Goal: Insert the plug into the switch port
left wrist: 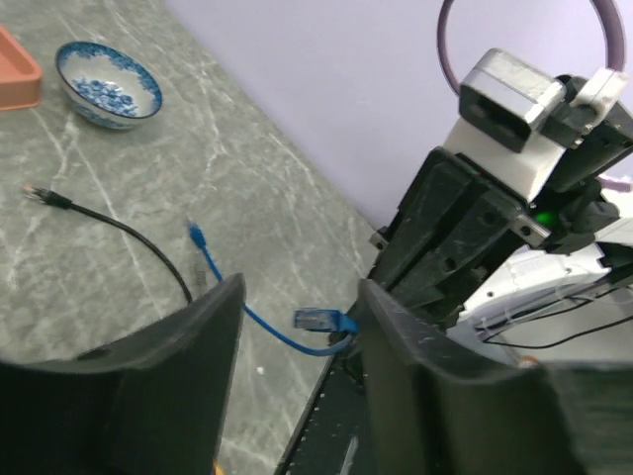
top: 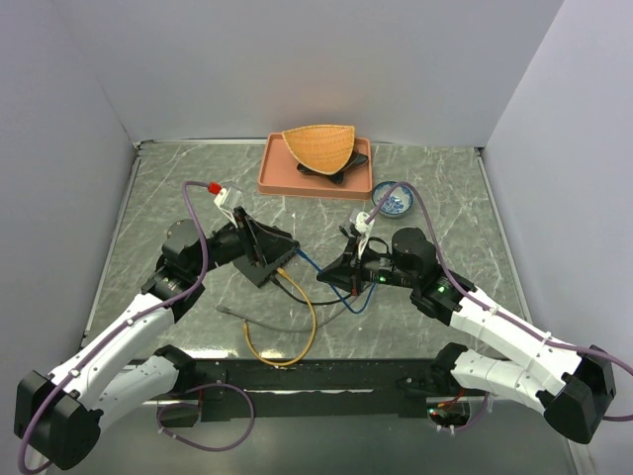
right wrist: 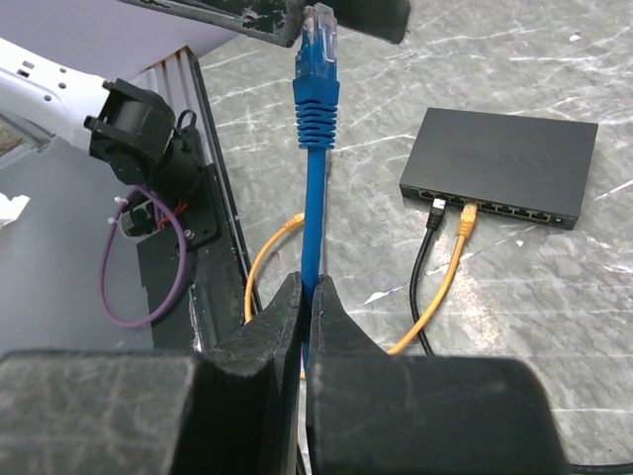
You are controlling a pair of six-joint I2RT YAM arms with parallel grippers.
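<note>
Clamping the cable (right wrist: 315,218), right jaws sit behind plug (right wrist: 318,40).

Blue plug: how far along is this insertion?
Done: black cable and yellow cable sit in the switch. In hand: right gripper shut on the blue cable, its plug between the parted fingers of the left gripper. Left: getting that plug into a free port.

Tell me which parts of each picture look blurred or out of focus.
Left wrist view: the tool's fingers in front are dark and soft, the blue-patterned bowl sharp. Right wrist view: near fingers blurred, blue cable and switch crisp. Top view: even light, soft shadows.
</note>
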